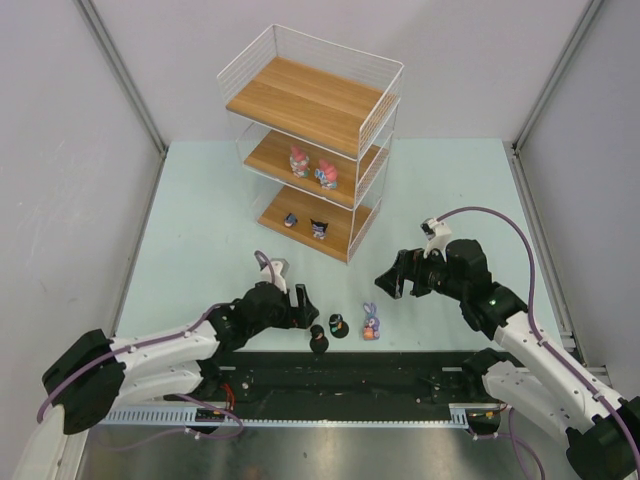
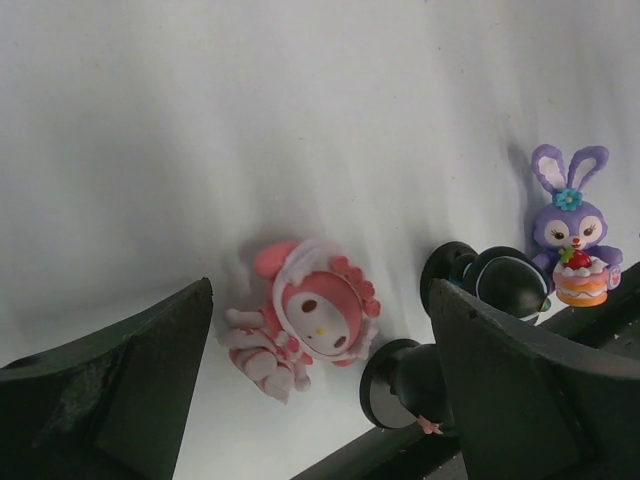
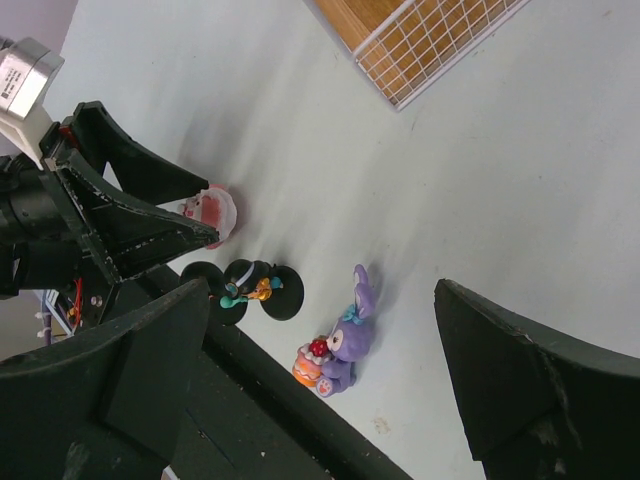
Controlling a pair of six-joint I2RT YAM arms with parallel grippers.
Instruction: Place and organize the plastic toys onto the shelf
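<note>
A pink-and-white toy (image 2: 305, 325) lies on its side on the table between the fingers of my open left gripper (image 2: 322, 296), apart from both. Just right of it are two dark-haired toys on round black bases (image 2: 505, 282) (image 2: 405, 380), and a purple bunny (image 2: 572, 235) lies on its back beyond them. My right gripper (image 3: 322, 292) hangs open above the bunny (image 3: 340, 350), holding nothing. The shelf (image 1: 310, 100) stands at the back. Two pink toys (image 1: 299, 158) (image 1: 326, 174) are on its middle board and two small ones (image 1: 290, 219) (image 1: 319, 229) on its bottom board.
The black rail (image 1: 380, 375) of the arm bases runs close to the loose toys at the near table edge. Grey walls enclose the pale table (image 1: 200, 220) on the left, right and back. The shelf's top board (image 1: 300, 95) carries nothing.
</note>
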